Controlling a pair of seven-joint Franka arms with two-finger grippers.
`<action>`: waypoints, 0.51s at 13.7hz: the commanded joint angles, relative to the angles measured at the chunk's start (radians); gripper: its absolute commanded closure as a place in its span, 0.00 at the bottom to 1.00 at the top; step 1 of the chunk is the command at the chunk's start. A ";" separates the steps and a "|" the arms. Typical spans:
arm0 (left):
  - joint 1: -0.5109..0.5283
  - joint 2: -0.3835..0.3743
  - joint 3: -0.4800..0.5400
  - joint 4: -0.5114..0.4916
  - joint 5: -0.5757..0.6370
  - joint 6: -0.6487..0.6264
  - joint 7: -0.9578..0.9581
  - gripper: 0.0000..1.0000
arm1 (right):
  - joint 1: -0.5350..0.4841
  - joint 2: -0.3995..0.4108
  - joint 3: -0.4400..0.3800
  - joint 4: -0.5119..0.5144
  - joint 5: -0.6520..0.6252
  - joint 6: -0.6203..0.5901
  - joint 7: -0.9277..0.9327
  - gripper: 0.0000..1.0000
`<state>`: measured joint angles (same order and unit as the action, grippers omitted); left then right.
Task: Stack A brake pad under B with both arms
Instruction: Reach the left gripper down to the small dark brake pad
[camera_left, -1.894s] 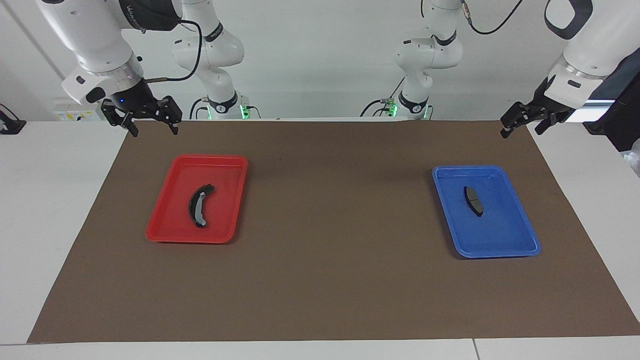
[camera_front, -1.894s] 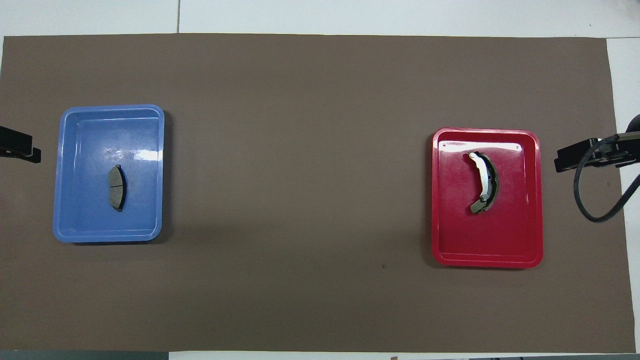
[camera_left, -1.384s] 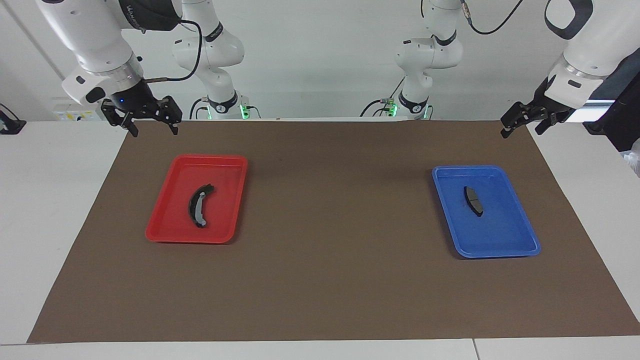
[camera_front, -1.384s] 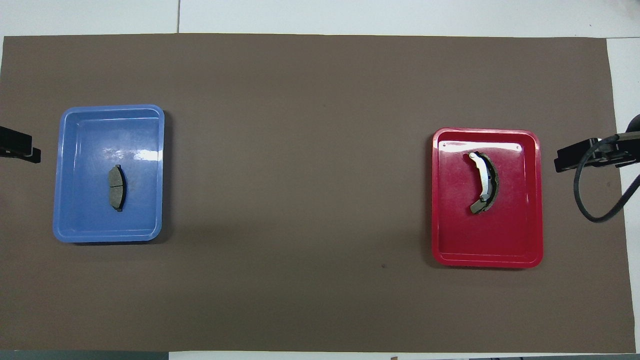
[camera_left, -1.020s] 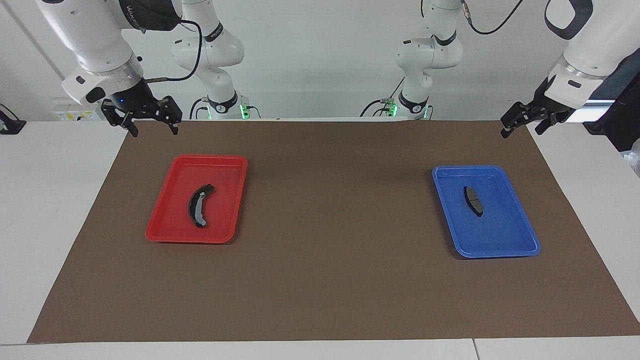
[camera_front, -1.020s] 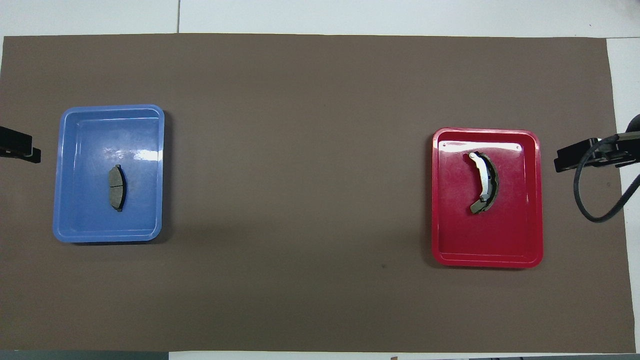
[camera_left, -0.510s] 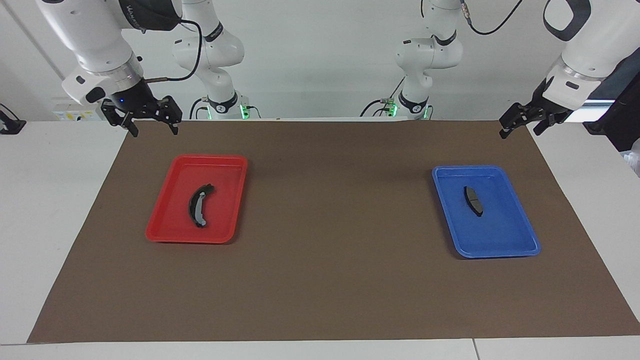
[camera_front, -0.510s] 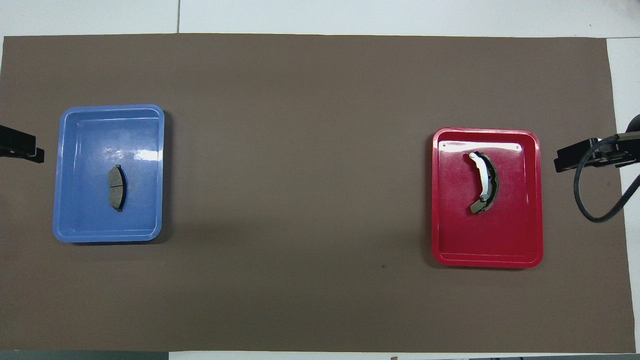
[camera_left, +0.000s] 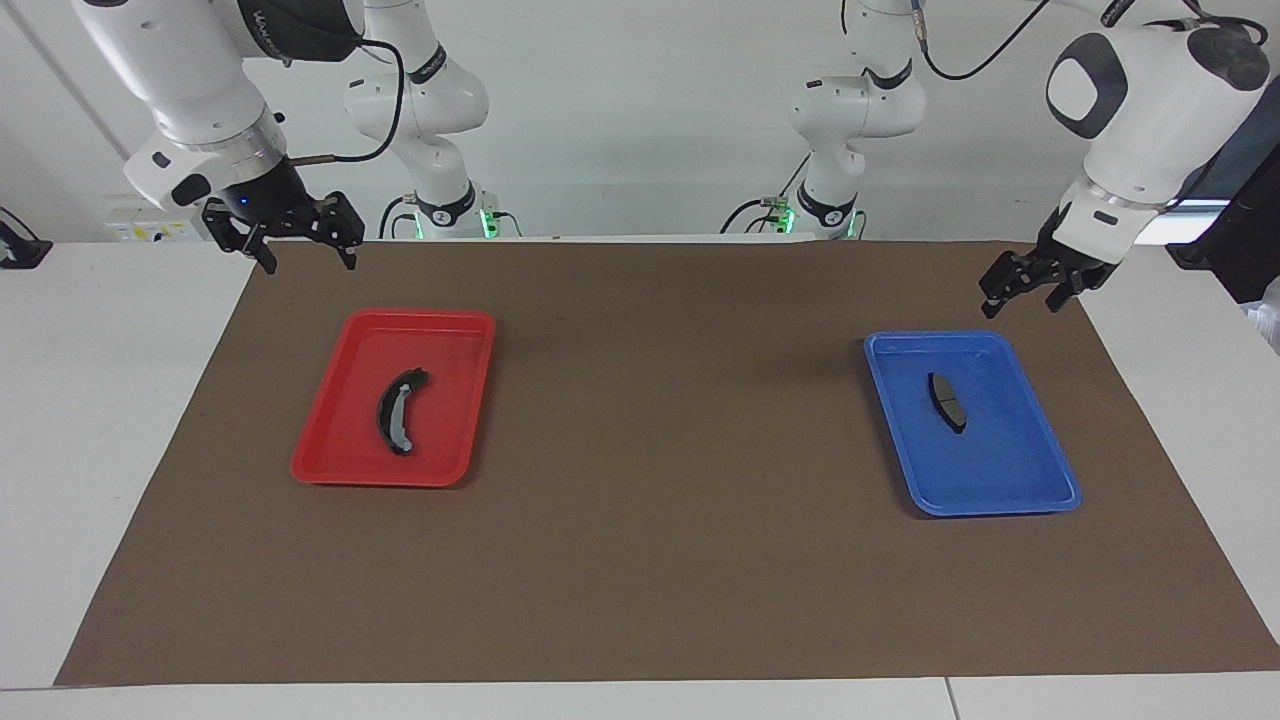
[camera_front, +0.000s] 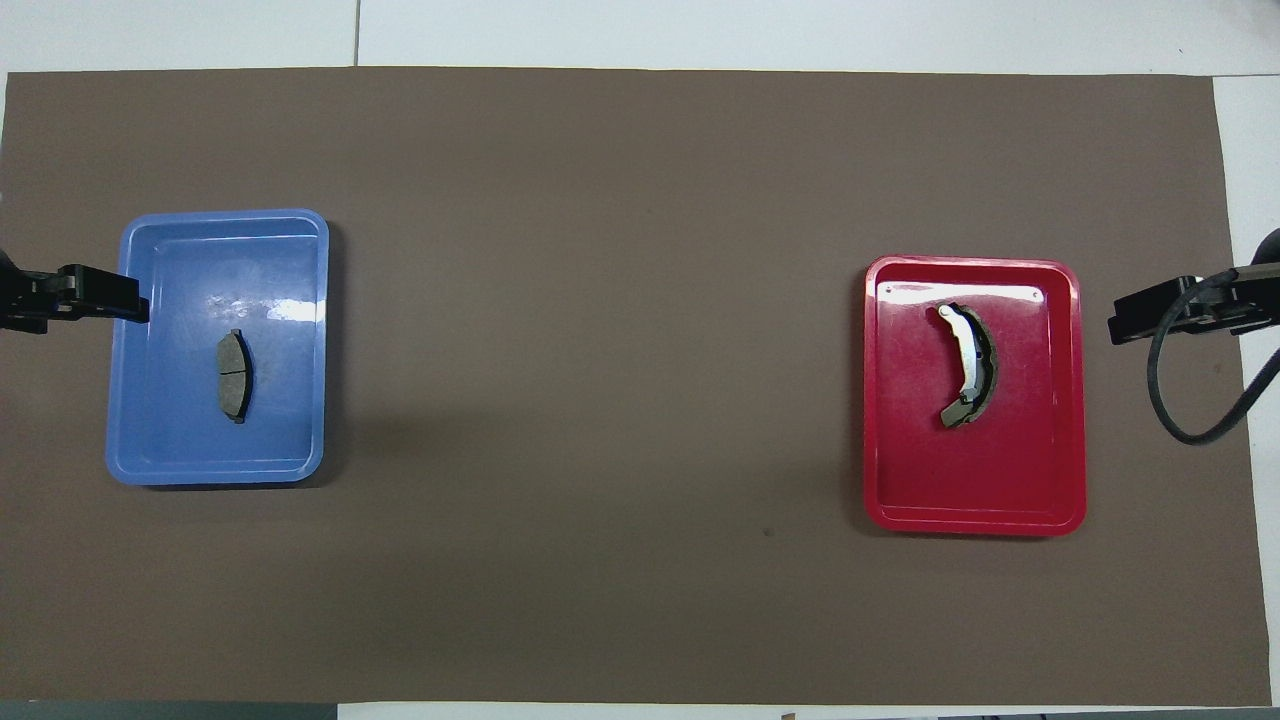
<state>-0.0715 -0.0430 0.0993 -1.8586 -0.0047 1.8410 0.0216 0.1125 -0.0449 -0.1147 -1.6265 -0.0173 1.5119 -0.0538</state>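
The A brake pad (camera_left: 946, 402) (camera_front: 235, 375), short and dark grey with a groove across its middle, lies flat in the blue tray (camera_left: 1000, 506) (camera_front: 215, 474). B (camera_left: 397, 412) (camera_front: 968, 366), the curved black pad with a light strip, lies in the red tray (camera_left: 380, 478) (camera_front: 975, 525). My left gripper (camera_left: 1020, 300) (camera_front: 118, 300) hangs open in the air over the blue tray's rim at the left arm's end of the table. It touches nothing. My right gripper (camera_left: 310, 262) (camera_front: 1135, 322) waits open above the mat's short edge, beside the red tray.
A brown mat (camera_left: 660, 560) covers most of the white table (camera_left: 110, 420). The two trays sit far apart, one toward each arm's end. A black cable (camera_front: 1190, 400) loops from the right wrist. The arm bases (camera_left: 445, 210) stand at the robots' edge.
My left arm has swung down and in, bringing its gripper from above the mat's short edge to over the blue tray's rim. The right arm and both pads have stayed put.
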 joint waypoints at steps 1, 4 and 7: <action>-0.001 -0.006 0.005 -0.164 -0.011 0.169 0.052 0.02 | -0.001 -0.007 -0.002 -0.003 0.016 -0.002 -0.018 0.00; 0.004 0.083 0.005 -0.229 -0.011 0.308 0.057 0.02 | -0.001 -0.007 -0.002 -0.004 0.016 -0.002 -0.018 0.00; 0.013 0.127 0.005 -0.309 -0.011 0.449 0.066 0.03 | -0.001 -0.007 -0.002 -0.003 0.016 -0.002 -0.018 0.00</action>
<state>-0.0689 0.0696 0.1016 -2.1143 -0.0047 2.2020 0.0586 0.1125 -0.0449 -0.1147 -1.6265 -0.0172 1.5119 -0.0538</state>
